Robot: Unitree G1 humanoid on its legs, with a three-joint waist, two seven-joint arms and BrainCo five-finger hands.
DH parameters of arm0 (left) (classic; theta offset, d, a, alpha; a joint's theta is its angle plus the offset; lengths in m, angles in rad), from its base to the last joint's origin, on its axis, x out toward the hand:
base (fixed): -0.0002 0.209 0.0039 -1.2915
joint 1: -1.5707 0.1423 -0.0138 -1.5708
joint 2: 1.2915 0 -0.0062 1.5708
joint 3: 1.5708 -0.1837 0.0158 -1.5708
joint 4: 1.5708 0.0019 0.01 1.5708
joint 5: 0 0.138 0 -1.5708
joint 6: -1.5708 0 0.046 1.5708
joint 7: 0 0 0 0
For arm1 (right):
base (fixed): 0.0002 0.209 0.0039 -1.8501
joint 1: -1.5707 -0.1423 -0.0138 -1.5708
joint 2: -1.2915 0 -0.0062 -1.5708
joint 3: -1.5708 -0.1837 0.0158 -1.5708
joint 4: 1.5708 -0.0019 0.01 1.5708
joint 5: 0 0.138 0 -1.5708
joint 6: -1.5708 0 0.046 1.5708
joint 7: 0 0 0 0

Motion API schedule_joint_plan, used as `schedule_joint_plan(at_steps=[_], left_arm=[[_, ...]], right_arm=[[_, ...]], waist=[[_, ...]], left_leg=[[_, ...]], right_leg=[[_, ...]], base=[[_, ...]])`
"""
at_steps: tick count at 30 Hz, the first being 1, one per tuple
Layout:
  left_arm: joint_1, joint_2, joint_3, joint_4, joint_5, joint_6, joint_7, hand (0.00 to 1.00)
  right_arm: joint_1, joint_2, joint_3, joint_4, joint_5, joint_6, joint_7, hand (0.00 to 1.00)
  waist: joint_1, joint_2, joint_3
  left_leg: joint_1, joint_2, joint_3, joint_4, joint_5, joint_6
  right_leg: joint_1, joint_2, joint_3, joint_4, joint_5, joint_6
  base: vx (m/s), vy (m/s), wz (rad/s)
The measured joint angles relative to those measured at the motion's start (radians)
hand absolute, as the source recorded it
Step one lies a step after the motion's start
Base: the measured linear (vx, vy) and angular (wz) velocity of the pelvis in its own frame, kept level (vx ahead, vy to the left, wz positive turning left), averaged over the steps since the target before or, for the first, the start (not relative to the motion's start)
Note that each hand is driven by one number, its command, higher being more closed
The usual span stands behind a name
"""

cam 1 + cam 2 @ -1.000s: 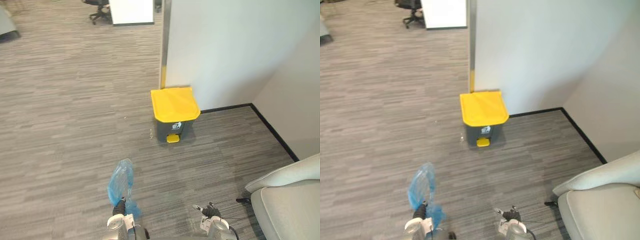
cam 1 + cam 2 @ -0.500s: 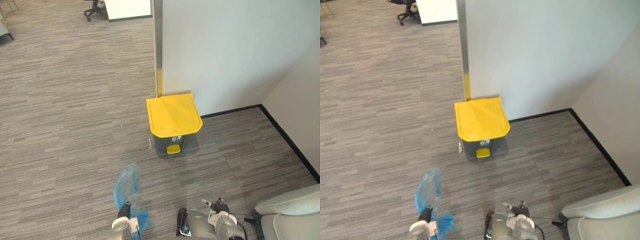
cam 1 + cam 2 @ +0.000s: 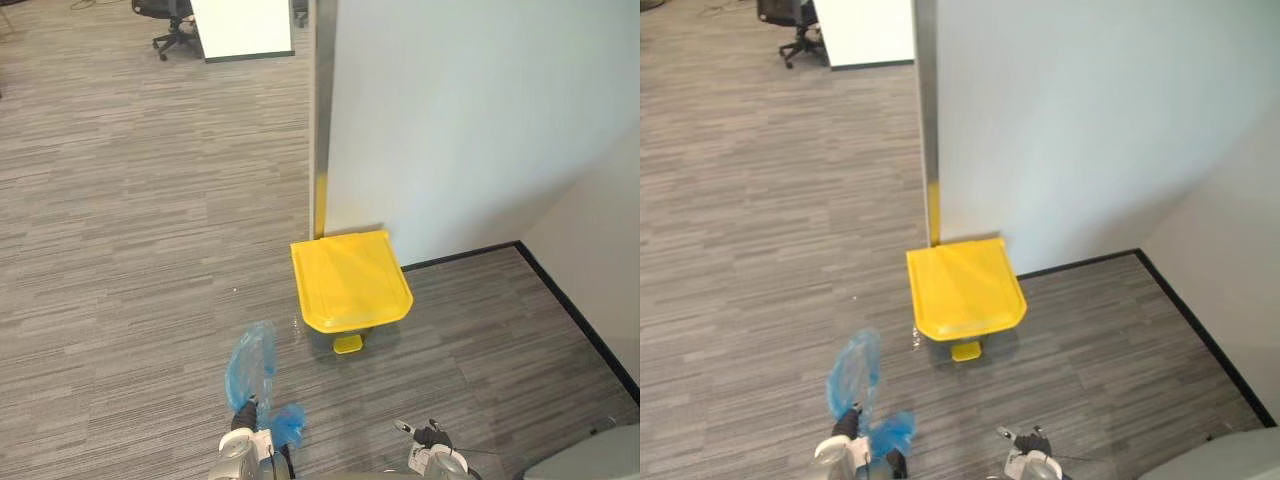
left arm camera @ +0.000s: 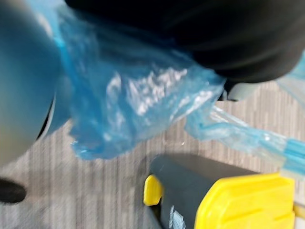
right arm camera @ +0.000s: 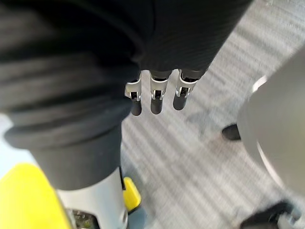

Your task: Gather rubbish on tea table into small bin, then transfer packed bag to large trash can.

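The large trash can (image 3: 350, 283), grey with a shut yellow lid and a yellow pedal (image 3: 347, 344), stands on the carpet against a white wall. A blue plastic bag (image 3: 250, 365) rises from my left hand (image 3: 240, 455), which is shut on its lower part, short of the can and to its left. In the left wrist view the crumpled bag (image 4: 133, 100) hangs in front of the can's grey body (image 4: 190, 191) and its lid (image 4: 248, 205). My right hand (image 3: 432, 458) is low on the right; its fingers (image 5: 155, 98) are straight and hold nothing.
A white wall (image 3: 470, 120) with a metal corner post (image 3: 320, 110) rises behind the can, with black skirting (image 3: 570, 310) along the right. An office chair (image 3: 160, 20) and a white cabinet (image 3: 245, 25) are far back. A light sofa corner (image 3: 590, 462) shows at the lower right.
The camera has moved toward the can, which now shows lower and nearer. The sofa has slid almost out at the right. The bag stays in my left hand.
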Motion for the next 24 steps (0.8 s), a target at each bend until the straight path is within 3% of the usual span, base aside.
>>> schedule_joint_plan(at_steps=[1, 2, 3, 4, 5, 7, 9, 10, 11, 14, 16, 20, 24], left_arm=[[0.001, 0.001, -0.002, 0.001, 0.0, 0.0, 0.0, 1.0], [-0.003, 0.009, -0.007, 0.0, 0.0, 0.0, 0.0, 1.0], [-0.002, 0.017, -0.002, 0.003, -0.001, 0.001, 0.001, 1.0], [-0.003, 0.02, 0.004, 0.005, 0.0, 0.001, 0.001, 1.0], [-0.004, 0.022, 0.006, 0.009, 0.0, 0.001, 0.001, 1.0], [-0.005, 0.022, 0.01, 0.016, 0.0, 0.0, 0.001, 1.0], [-0.006, 0.022, 0.019, 0.022, -0.001, 0.0, 0.001, 1.0], [-0.015, 0.023, 0.032, 0.033, 0.0, -0.002, 0.002, 1.0], [-0.026, 0.013, 0.035, 0.049, 0.0, 0.001, 0.001, 1.0], [-0.028, -0.02, 0.04, 0.054, 0.007, 0.0, -0.001, 1.0], [-0.035, -0.02, 0.032, 0.056, 0.009, 0.0, -0.004, 1.0], [-0.041, -0.021, 0.022, 0.045, 0.017, 0.0, -0.004, 1.0], [-0.02, -0.024, 0.02, 0.042, 0.017, 0.001, -0.004, 1.0]], right_arm=[[0.0, 0.0, 0.007, -0.01, -0.001, -0.001, 0.002, 0.0], [-0.002, 0.0, 0.013, -0.019, -0.001, -0.003, 0.003, 0.0], [-0.001, -0.001, 0.019, -0.018, -0.002, -0.004, 0.002, 0.0], [-0.002, -0.001, 0.022, -0.018, -0.003, -0.005, 0.003, 0.0], [-0.003, -0.001, 0.022, -0.018, -0.009, -0.01, 0.003, 0.0], [-0.006, -0.001, 0.021, -0.018, -0.028, -0.013, 0.002, 0.0], [-0.014, -0.001, 0.021, -0.01, -0.035, -0.012, 0.003, 0.0], [-0.012, 0.001, 0.018, -0.004, -0.032, -0.009, 0.005, 0.0], [-0.02, -0.013, 0.002, 0.001, -0.035, -0.012, 0.003, 0.0], [-0.023, -0.028, -0.036, 0.013, -0.035, -0.011, -0.001, 0.0], [-0.023, -0.027, -0.038, 0.014, -0.033, -0.012, -0.002, 0.0], [-0.014, -0.025, -0.039, 0.031, -0.032, -0.009, -0.005, 0.0], [0.001, -0.031, -0.046, 0.03, -0.028, -0.007, -0.005, 0.0]], waist=[[-0.001, -0.001, 0.003], [-0.004, -0.008, 0.009], [-0.007, -0.01, 0.011], [-0.007, -0.015, 0.014], [-0.008, -0.018, 0.014], [-0.01, -0.017, 0.015], [-0.016, -0.018, 0.014], [-0.02, -0.036, 0.013], [-0.021, 0.0, 0.017], [-0.018, 0.037, 0.006], [-0.026, 0.036, 0.006], [-0.03, 0.005, 0.003], [-0.03, 0.015, -0.018]], left_leg=[[0.019, -0.005, 0.001, -0.007, -0.013, 0.003], [0.045, -0.011, -0.005, -0.01, -0.029, 0.01], [0.071, -0.012, -0.008, -0.012, -0.052, 0.021], [0.086, -0.012, -0.009, -0.013, -0.057, 0.022], [0.104, -0.012, -0.013, -0.016, -0.067, 0.02], [0.123, -0.005, -0.02, -0.023, -0.08, 0.008], [0.127, 0.003, -0.033, -0.024, -0.089, -0.017], [0.139, -0.011, -0.063, -0.018, -0.106, -0.044], [0.141, 0.017, -0.09, -0.015, -0.107, -0.05], [0.152, 0.051, -0.137, -0.027, -0.1, -0.057], [0.154, 0.065, -0.154, -0.018, -0.093, -0.067], [0.075, 0.085, -0.14, 0.147, -0.089, -0.076], [0.078, 0.081, -0.056, 0.135, -0.087, -0.078]], right_leg=[[-0.056, -0.014, 0.012, 0.135, 0.027, 0.031], [-0.134, -0.03, 0.029, 0.291, 0.095, 0.033], [-0.177, -0.032, 0.036, 0.381, 0.046, 0.007], [-0.19, -0.03, 0.035, 0.394, 0.016, 0.005], [-0.213, -0.027, 0.02, 0.382, -0.033, -0.004], [-0.242, -0.006, -0.009, 0.274, -0.059, -0.016], [-0.246, 0.027, -0.011, 0.108, -0.045, -0.025], [-0.212, 0.054, 0.006, -0.076, 0.044, -0.057], [-0.182, 0.075, -0.015, -0.098, 0.062, -0.071], [-0.16, 0.108, -0.039, -0.115, 0.036, -0.091], [-0.139, 0.112, -0.062, -0.126, 0.033, -0.094], [-0.05, 0.098, -0.107, -0.224, 0.036, -0.091], [-0.024, 0.086, -0.12, -0.273, 0.056, -0.07]], base=[[0.11, 0.099, 0.03], [0.15, 0.087, 0.1], [0.13, 0.043, 0.11], [0.16, 0.001, 0.1], [0.15, -0.034, 0.12], [0.18, -0.085, 0.15], [0.27, -0.14, 0.25], [0.28, -0.125, 0.29], [0.4, -0.157, 0.29], [0.29, -0.117, 0.08], [0.21, -0.111, 0.32], [0.11, -0.047, 0.44], [0.04, 0.062, 0.16]])
